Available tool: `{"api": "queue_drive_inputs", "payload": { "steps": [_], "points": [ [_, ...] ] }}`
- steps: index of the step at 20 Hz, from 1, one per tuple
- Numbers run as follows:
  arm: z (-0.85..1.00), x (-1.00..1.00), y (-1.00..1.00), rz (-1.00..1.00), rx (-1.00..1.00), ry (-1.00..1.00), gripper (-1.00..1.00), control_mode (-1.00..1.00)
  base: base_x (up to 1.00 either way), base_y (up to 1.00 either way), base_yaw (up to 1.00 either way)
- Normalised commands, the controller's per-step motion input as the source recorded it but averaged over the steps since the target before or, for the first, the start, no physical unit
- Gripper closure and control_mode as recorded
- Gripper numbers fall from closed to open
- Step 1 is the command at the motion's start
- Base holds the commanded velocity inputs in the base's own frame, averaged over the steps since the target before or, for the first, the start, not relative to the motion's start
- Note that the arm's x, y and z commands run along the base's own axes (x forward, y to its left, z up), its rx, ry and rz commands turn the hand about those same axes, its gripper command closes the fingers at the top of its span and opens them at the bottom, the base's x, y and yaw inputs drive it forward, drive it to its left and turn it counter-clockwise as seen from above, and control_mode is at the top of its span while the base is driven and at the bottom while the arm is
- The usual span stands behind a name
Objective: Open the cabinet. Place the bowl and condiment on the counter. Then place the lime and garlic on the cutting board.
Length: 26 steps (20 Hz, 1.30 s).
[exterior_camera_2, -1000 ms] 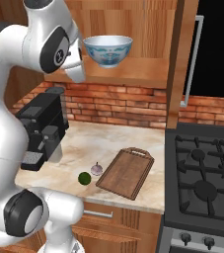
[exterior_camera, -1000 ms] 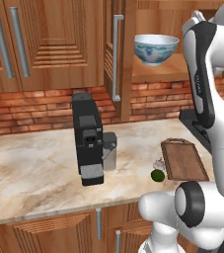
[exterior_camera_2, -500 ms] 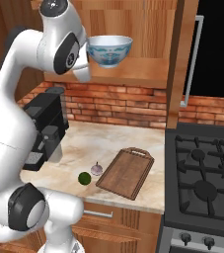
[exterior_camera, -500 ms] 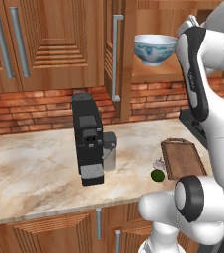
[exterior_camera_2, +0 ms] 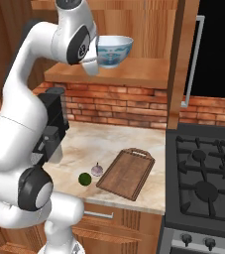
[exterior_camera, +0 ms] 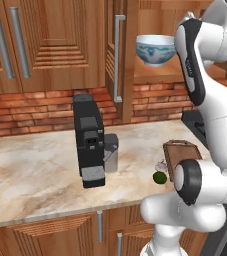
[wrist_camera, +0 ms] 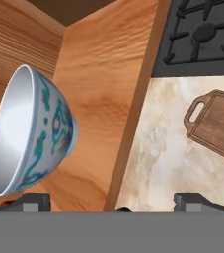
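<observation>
Hand view: pincer (wrist_camera: 111, 200) is seen w/ both dark tips spread wide apart, nothing clamped between them. Bowl (wrist_camera: 32, 133) is found at abt 9 o'clock of frame, lying sideways in this rolled view, its blue-patterned wall facing the tips, resting on the wooden cabinet shelf (wrist_camera: 103, 99). Cutting board (wrist_camera: 217, 123) is seen at 3 o'clock on the marbled bench (wrist_camera: 168, 158), handle end toward the shelf edge. Stove burners (wrist_camera: 202, 29) are seen at 1 o'clock.

Right base view: cabinet (exterior_camera_2: 183, 64) is shown open, its door edge-on w/ grey bar handle at 2 o'clock. Bowl (exterior_camera_2: 115, 49) is sat upright on the shelf, partly covered by the arm's wrist at its 9 o'clock. On the bench (exterior_camera_2: 99, 141), lime (exterior_camera_2: 85, 179) and garlic (exterior_camera_2: 97, 169) are found just beside each other, near the board's (exterior_camera_2: 128, 172) long edge at its 9 o'clock, not on it. Coffee machine (exterior_camera_2: 52, 124) is partly hidden behind the arm.

Left base view: bowl (exterior_camera: 155, 49) is seen at 1 o'clock; lime (exterior_camera: 159, 177) at 4 o'clock of coffee machine (exterior_camera: 89, 140). Condiment cannot be made out
</observation>
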Motion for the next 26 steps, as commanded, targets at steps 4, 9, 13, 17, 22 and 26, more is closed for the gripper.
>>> {"api": "queue_drive_inputs", "payload": {
  "steps": [4, 9, 13, 17, 22, 26],
  "points": [
    [-0.04, 0.3, -0.05, 0.0, 0.05, -0.02, -1.0, -1.0, 0.0, 0.0, 0.0],
    [-0.08, 0.29, -0.04, 0.0, 0.06, -0.05, -1.0, -1.0, 0.0, 0.0, 0.0],
    [-0.07, 0.32, -0.02, 0.0, 0.03, -0.03, -1.0, -1.0, 0.0, 0.0, 0.0],
    [-0.07, 0.33, 0.0, 0.0, 0.0, -0.02, -1.0, -1.0, 0.0, 0.0, 0.0],
    [-0.01, 0.38, -0.02, 0.0, 0.0, -0.01, -1.0, -1.0, 0.0, 0.0, 0.0],
    [-0.01, 0.4, -0.02, 0.0, 0.01, 0.0, -1.0, -1.0, 0.0, 0.0, 0.0]
  ]
}}
